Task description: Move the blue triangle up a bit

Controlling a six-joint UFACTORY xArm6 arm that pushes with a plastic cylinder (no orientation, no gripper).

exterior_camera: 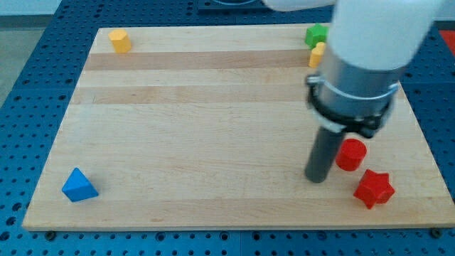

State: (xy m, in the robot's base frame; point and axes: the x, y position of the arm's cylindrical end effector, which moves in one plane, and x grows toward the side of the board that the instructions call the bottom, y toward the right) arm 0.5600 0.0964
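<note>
Six blocks on one wooden board (213, 107), listed from the view's left.

Item 1: blue triangle (79, 185), the task's thing, near the view's bottom-left corner of the board, standing alone.
Item 2: yellow block (120, 40), roughly hexagonal, at the view's top left.
Item 3: green block (316, 34), top right, shape unclear, partly behind the arm.
Item 4: second yellow block (317, 54), just below the green one, mostly hidden.
Item 5: red cylinder (351, 154), lower right.
Item 6: red star (374, 188), just below and right of the cylinder.

Tool: my tip (316, 178), the end of a plain dark rod with nothing to open or close and nothing held. It sits just left of the red cylinder, whether touching cannot be told, and well apart from the blue triangle.

Risks, as judgement: a careless departure could nudge the red cylinder into the red star. The triangle lies near the board's bottom edge, leaving little room to get below it; an off-centre push on a slanted face would likely spin it or send it sideways rather than up.
</note>
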